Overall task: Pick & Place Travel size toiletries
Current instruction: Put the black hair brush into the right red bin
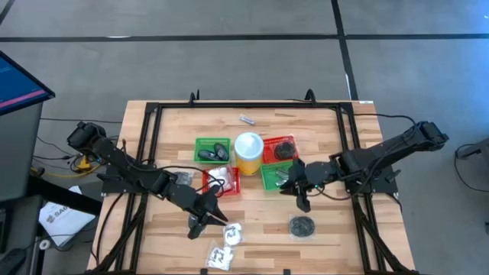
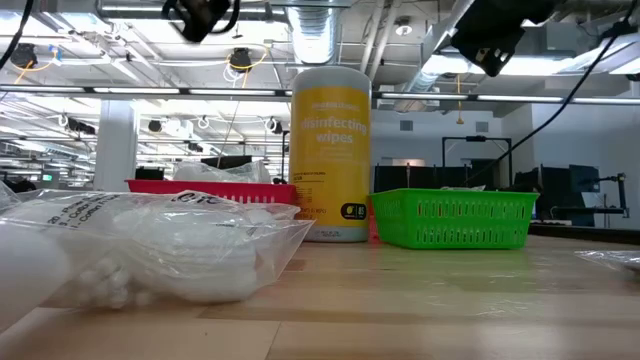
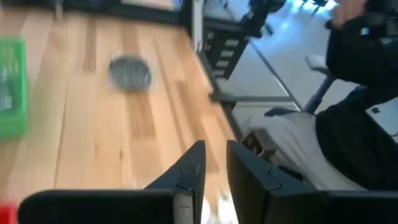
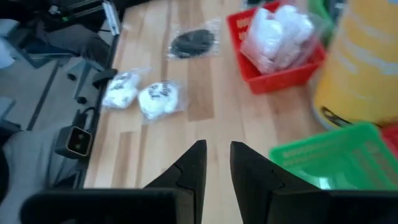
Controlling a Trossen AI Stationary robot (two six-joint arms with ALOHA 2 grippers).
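High view: left claw (image 1: 205, 221) hangs over the counter (image 1: 336, 244) near its front edge, beside two white packets (image 1: 225, 246) lying flat; dark bagged piece (image 1: 302, 226) sits alone in open room on the right. Right claw (image 1: 300, 200) is just in front of a green basket (image 1: 273, 177).

Low view: wipes canister (image 2: 331, 155) stands upright between the baskets.

Wrist views: both claws narrow, nothing between the fingers.
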